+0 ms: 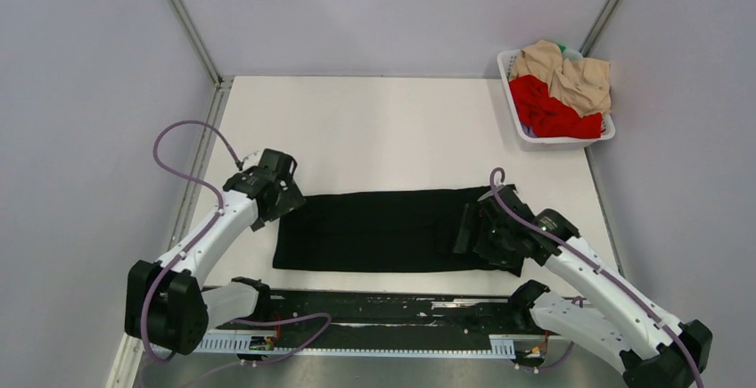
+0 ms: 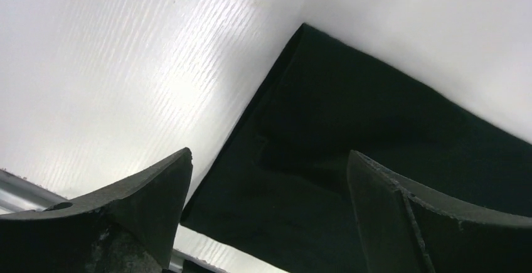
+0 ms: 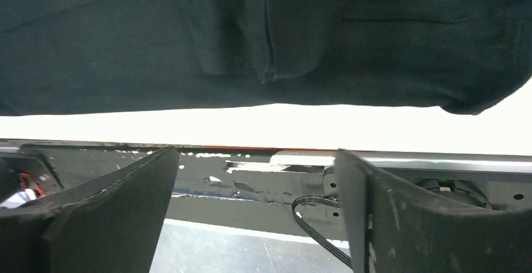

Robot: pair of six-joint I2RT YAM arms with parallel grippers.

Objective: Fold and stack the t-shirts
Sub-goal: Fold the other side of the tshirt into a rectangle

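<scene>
Where the black t-shirt [image 1: 374, 229] ends, white table [image 1: 383, 129] apparently surrounds it.

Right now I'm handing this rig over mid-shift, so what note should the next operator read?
Left gripper: open, empty, over the left end of the black t-shirt.
Right gripper: open, empty, at its right end.
It lies on the table as a long band, seemingly part-folded.
Red t-shirt and beige t-shirt sit crumpled in the basket.
Left: finish the black one, fold the others, stack.
</scene>
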